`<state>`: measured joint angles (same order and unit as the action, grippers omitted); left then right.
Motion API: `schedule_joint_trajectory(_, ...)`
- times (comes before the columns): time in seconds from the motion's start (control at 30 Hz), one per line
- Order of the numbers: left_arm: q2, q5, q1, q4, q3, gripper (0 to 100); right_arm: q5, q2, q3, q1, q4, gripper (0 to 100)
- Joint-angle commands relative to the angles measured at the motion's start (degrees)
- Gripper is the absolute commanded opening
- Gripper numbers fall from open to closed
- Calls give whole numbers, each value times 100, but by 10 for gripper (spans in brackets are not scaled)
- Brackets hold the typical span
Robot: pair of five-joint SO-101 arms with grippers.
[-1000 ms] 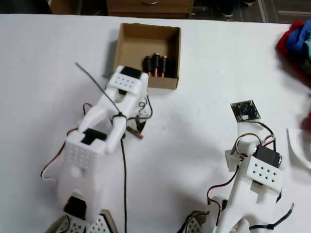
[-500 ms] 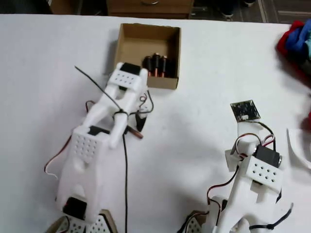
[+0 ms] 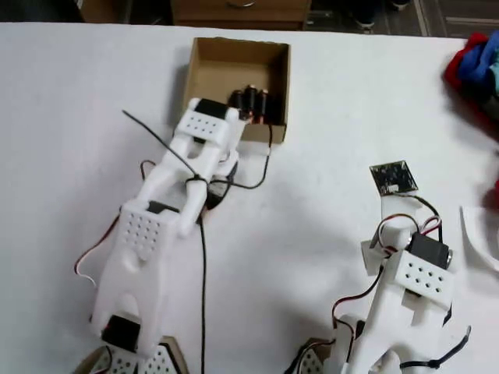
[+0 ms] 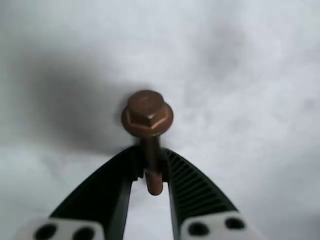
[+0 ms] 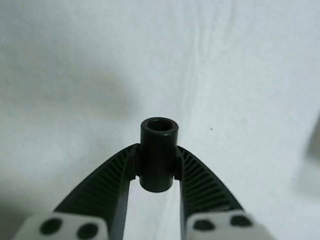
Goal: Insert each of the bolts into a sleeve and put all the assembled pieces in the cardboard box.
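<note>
My left gripper [image 4: 150, 167] is shut on the shank of a copper hex-head bolt [image 4: 147, 114], which hangs over the white table. In the high view the left arm [image 3: 195, 156] stands just in front of the cardboard box [image 3: 204, 68], with its wrist at the box's near wall. Several assembled bolt-and-sleeve pieces [image 3: 251, 104] lie in the box's near right corner. My right gripper [image 5: 158, 162] is shut on a black sleeve [image 5: 159, 150], held upright with its bore open toward the camera. The right arm [image 3: 409, 273] stands at the lower right of the table.
A black cable [image 3: 201, 288] trails along the left arm, and a thin one loops near the box front [image 3: 261, 175]. Coloured cloth [image 3: 475, 58] and a white curved object [image 3: 477, 238] lie at the right edge. Bare table [image 3: 327, 140] lies between the arms.
The left arm has stretched toward the box with the bolt, and the bolt's tip has gone out of sight under the arm in the high view. The right arm has kept still.
</note>
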<state>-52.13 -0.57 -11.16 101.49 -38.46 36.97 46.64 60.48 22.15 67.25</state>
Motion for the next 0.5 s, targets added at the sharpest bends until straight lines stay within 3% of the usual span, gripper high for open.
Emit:
schedule_joint_trajectory(0.0, 26, -35, 211, 53, -110, 66, -9, 171, -70, 4, -57, 22)
schedule_joint_trajectory(0.1, 53, 193, 185, 62, -110, 155, -9, 171, -70, 4, -57, 22)
schedule_joint_trajectory(0.2, 62, 659, 220, 35, -242, 161, -9, 154, -70, 4, -57, 22)
schedule_joint_trajectory(0.47, -9, 677, 185, -114, -1068, 161, 0, 171, -79, -4, -66, 22)
